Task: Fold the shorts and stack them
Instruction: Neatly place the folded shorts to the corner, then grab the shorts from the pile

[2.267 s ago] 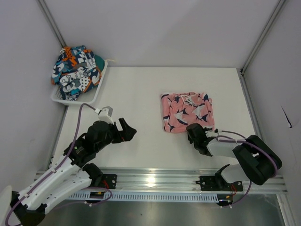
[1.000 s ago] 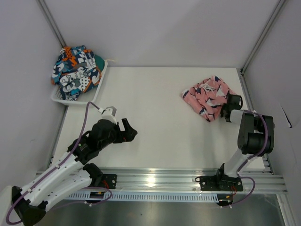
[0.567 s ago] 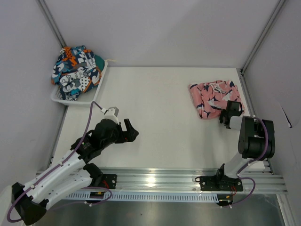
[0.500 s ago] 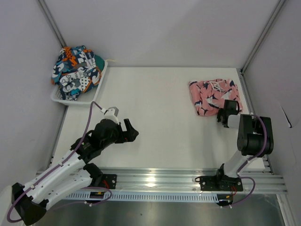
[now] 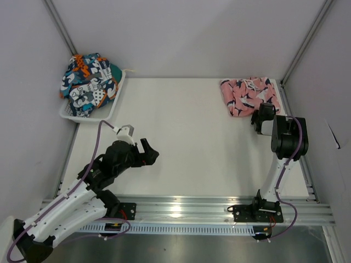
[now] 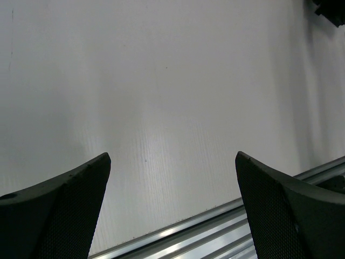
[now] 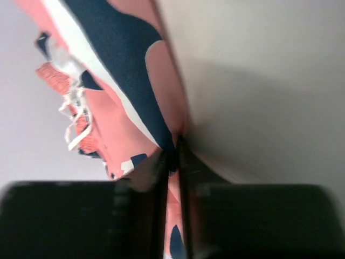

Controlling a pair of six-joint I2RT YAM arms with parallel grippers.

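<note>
Upper left of the overhead view: patchwork shorts (image 5: 88,81) sit bunched in the white basket (image 5: 112,107), unfolded, not touched by either arm.

Lower left of centre: my left gripper (image 5: 149,151) hovers over bare table (image 5: 181,120). Its fingers are spread wide with nothing between them, and the wrist view shows only the white surface and the rail edge.

Upper right: pink shorts (image 5: 245,93) lie as a compact bundle in the far right corner of the table, close to the frame post. My right gripper (image 5: 261,116) is at their near edge. The wrist view shows the jaws pressed together with a thin fold of the pink, navy and white fabric pinched in the seam.

Step, my reading: I am parking the first, apparently folded pair at the stacking spot. The fold looks loose, and I cannot judge its neatness from here.

Next move: let go of the pinch without dragging the hem, and lift clear. Then the left arm should reach for the basket pair, which needs spreading flat mid-table before any fold.

Writing: no brand, label or text is legible on fabric, basket or arms.
</note>
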